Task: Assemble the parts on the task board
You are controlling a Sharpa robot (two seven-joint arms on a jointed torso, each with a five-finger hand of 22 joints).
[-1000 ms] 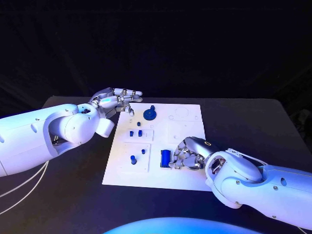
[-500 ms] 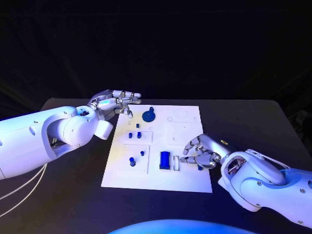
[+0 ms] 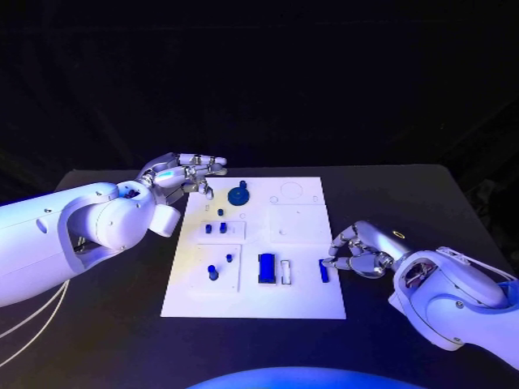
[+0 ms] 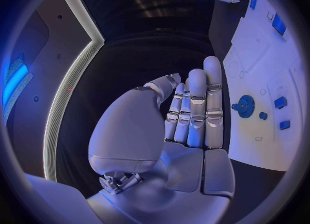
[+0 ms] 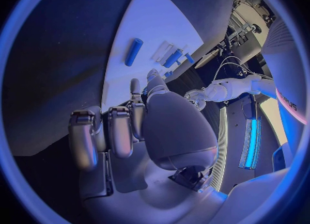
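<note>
The right hand [image 3: 362, 253] has moved to the task board's right edge, empty with fingers curled. A blue bar [image 3: 324, 270] lies just beside its fingertips, long way pointing up the board. The left hand [image 3: 180, 173] is empty, fingers straight.

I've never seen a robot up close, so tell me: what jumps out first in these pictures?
The white task board lies mid-table, dotted with small blue parts, among them a round blue gear near its far end. The left hand hovers by the board's far left corner, holding nothing. The right hand sits at the board's right edge, its fingertips at a small blue peg.
</note>
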